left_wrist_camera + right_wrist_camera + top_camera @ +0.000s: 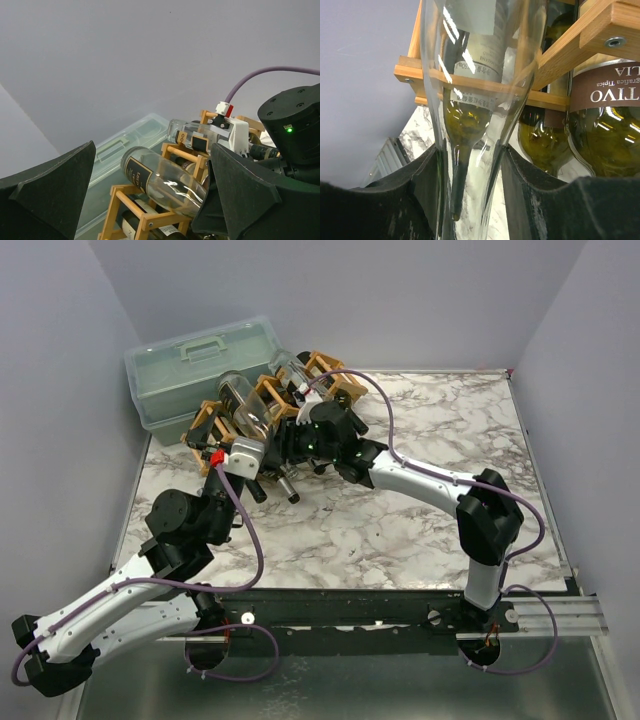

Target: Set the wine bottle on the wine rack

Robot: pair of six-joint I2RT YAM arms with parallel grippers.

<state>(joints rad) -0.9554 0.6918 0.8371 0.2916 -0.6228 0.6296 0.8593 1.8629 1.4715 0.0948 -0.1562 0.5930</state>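
The wine rack (215, 420) is a light-brown wooden lattice at the back left, with dark bottles in its cells. A clear wine bottle (250, 405) with a black label lies tilted on top of the rack, base pointing away. My right gripper (292, 433) is shut on its neck end; in the right wrist view the fingers (530, 195) clamp the clear glass (470, 150). My left gripper (248, 445) is open and empty just in front of the rack. In the left wrist view its gripper (152, 150) frames the bottle (165, 182) and the rack (145, 215) without touching.
A pale green plastic toolbox (190, 365) stands behind the rack against the back wall. A second clear bottle (295, 370) lies on the rack's top right. Dark bottle necks (285, 488) stick out of the rack's front. The marble table (440, 430) spreads to the right.
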